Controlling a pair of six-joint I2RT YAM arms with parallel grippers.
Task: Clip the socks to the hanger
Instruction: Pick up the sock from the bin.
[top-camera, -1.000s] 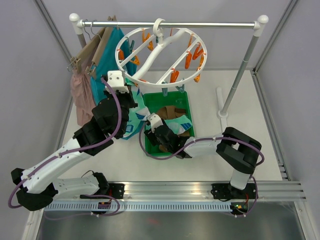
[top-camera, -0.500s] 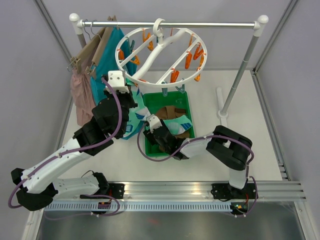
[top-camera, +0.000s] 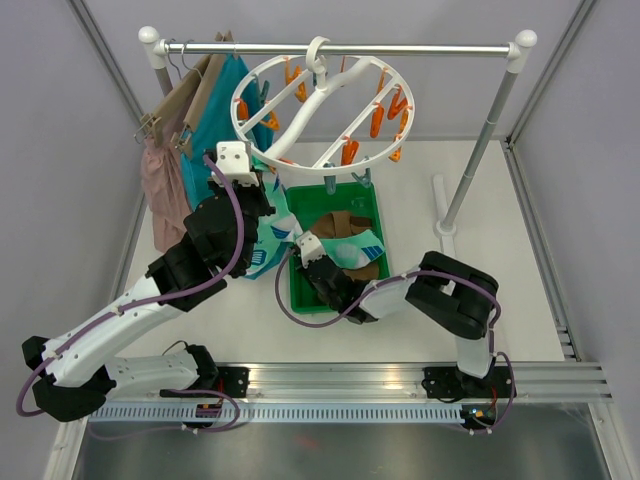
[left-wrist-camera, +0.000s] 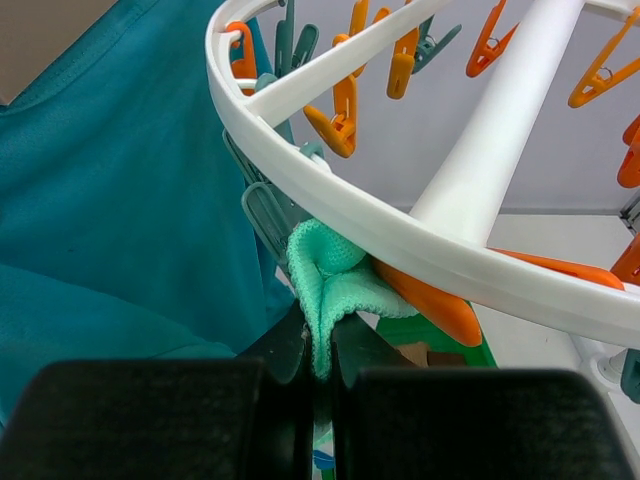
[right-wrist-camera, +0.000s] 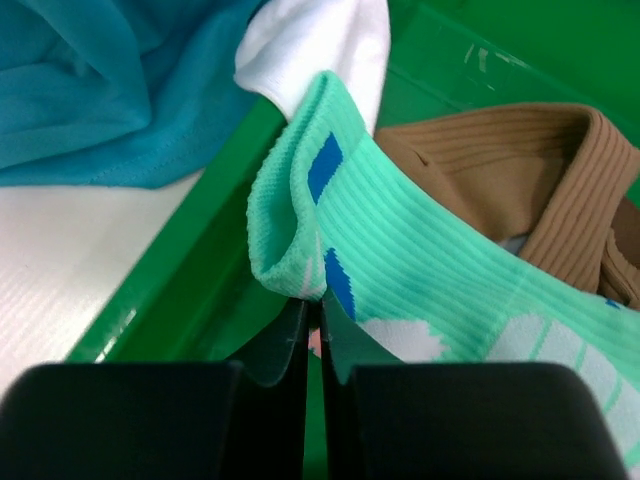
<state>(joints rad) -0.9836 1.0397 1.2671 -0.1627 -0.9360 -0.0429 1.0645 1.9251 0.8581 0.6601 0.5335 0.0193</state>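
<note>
Hanger: big white plastic ring with cross spokes, hooked on the metal rail, tilted, with orange and teal pegs hanging round the rim. It hangs above the far end of the green bin.

The left gripper is up at the ring's near-left rim, fingers pressed together, pinching a mint sock. The sock's bunched top edge sits just under the rim, touching an orange peg and beside a teal peg. Cannot tell if any peg bites it. A teal garment hangs behind on the left.

The bin sits on the white table and holds:
- A patterned sock, ribbed mint with blue marks and white patches, cuff folded over.
- A brown sock, ribbed, lying under and behind the patterned one.
- The white end of the hanging mint sock, partway along the left rim, next to teal cloth spilling beside the bin.

The right gripper is low in the bin's left side, fingers nearly together, nipping the lower edge of the patterned sock's cuff.
</note>
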